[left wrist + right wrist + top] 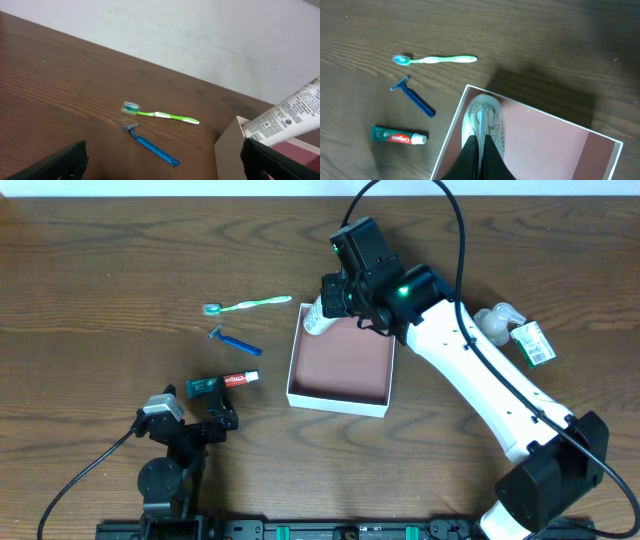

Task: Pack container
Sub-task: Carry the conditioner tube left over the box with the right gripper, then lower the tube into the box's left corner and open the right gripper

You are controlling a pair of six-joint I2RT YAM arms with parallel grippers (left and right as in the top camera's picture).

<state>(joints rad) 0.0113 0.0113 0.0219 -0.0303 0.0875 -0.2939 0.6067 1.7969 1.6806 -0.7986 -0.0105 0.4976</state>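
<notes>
The container (340, 370) is a shallow white box with a pinkish-brown inside, at the table's middle. My right gripper (337, 298) is shut on a white tube (313, 316) and holds it over the box's far left corner. In the right wrist view the fingers (481, 142) pinch the tube (485, 117) over the container (545, 145). My left gripper (205, 423) is open and empty near the front left. In the left wrist view its jaws (165, 170) frame the razor (152, 146), with the container's corner (227, 155) and the tube (285, 120) at right.
Left of the box lie a green toothbrush (247, 304), a blue razor (233, 341) and a small toothpaste tube (225, 383). A white bottle (497, 320) and a green-labelled item (533, 342) lie at the right, behind the right arm.
</notes>
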